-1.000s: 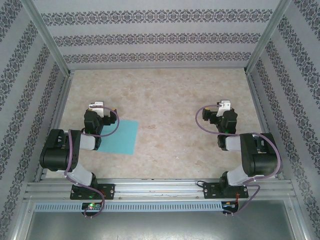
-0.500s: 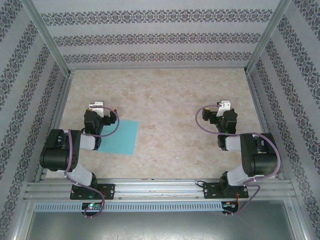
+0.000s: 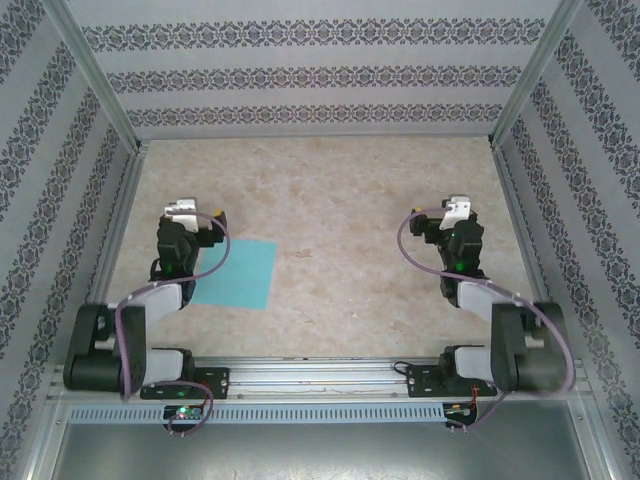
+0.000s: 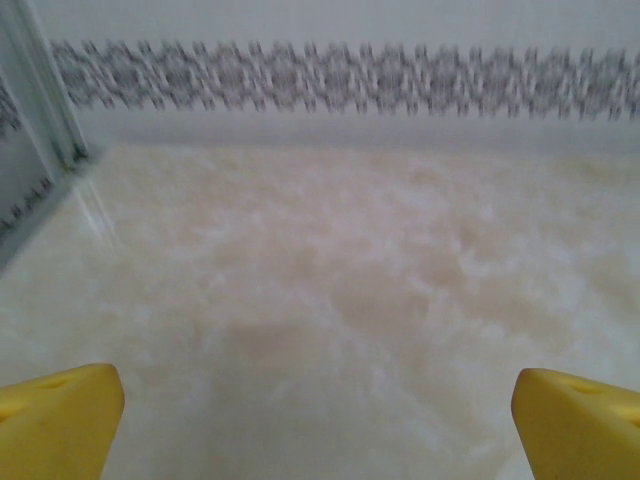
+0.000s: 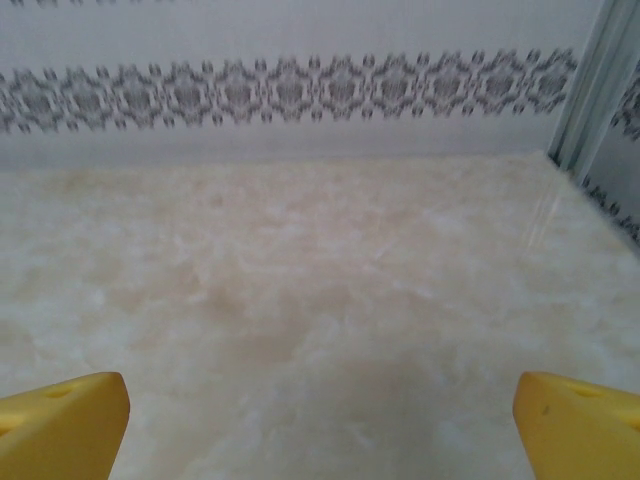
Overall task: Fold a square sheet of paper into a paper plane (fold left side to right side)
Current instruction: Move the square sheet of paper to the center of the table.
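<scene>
Paper [image 3: 243, 275], thin, plain and turquoise-blue, lies flat as a square sheet on the pale, marbled beige surface [image 3: 330, 190]. Seen from above, the paper sits at about 8 o'clock on the surface, close to the front. It has no folds that I can see. Its left side is hidden under the black left arm [image 3: 165, 290], so I cannot tell if the arm touches it.

The left claw [image 3: 200, 213] is at about 9 o'clock on the surface. It is just past the paper's far left corner, at 11 o'clock from the sheet, and it points to 12 o'clock, toward the back wall. In the left wrist view, the left claw [image 4: 320, 430] is spread wide. Its two yellow fingers [image 4: 55, 425] stand in the bottom corners, with bare surface between them. It grips nothing.

The right claw [image 3: 452, 212] is at about 3 o'clock on the surface, well apart from the paper. It points to 12 o'clock too. In the right wrist view, the right claw [image 5: 320, 430] is spread wide as well, and its yellow fingers [image 5: 60, 425] grip nothing.

White walls with dark patterned bands [image 3: 310, 75] stand around the surface at 9, 12 and 3 o'clock. A purple cable [image 3: 410, 245] loops beside the black right arm [image 3: 500, 310].
</scene>
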`<state>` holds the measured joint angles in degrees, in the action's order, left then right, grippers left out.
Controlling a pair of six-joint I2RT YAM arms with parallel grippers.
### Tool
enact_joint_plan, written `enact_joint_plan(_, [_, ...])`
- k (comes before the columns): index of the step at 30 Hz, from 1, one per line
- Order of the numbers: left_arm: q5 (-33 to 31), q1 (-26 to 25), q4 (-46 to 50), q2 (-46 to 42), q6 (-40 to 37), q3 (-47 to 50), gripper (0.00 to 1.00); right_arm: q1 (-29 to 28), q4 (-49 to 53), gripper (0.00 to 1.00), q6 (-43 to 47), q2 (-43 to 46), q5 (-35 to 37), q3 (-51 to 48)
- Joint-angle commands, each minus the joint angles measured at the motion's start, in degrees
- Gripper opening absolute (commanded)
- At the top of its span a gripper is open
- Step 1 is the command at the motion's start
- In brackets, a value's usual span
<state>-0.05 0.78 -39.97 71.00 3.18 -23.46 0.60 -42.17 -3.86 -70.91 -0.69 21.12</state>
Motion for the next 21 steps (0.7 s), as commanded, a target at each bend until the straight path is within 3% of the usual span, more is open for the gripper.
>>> enact_joint_plan(1, [-2.4, 0.5, 19.2, -6.2, 9.0, -7.2, 1.0, -0.1, 14.9, 0.98, -5.4, 7.0, 1.4, 2.8])
enact_joint_plan(7, [10.1, 0.7, 44.5, -11.5, 23.3, -17.4, 1.0, -0.2, 35.8, 0.98, -19.7, 17.2, -5.5, 6.3])
enact_joint_plan(11, [16.9, 0.6, 58.2, -14.2, 25.2, -20.1, 0.99, -0.4, 44.1, 0.98, -27.0, 20.7, -15.2, 7.1])
enact_joint_plan(15, [26.0, 0.6, 67.6, -15.5, 26.3, -19.4, 0.91, -2.3, 46.6, 0.98, -33.1, 22.5, -21.7, 5.8])
enact_joint_plan(21, [36.6, 0.5, 71.4, -15.4, 29.5, -12.7, 0.69, -10.2, 51.5, 0.98, -32.9, 22.0, -18.3, 6.8])
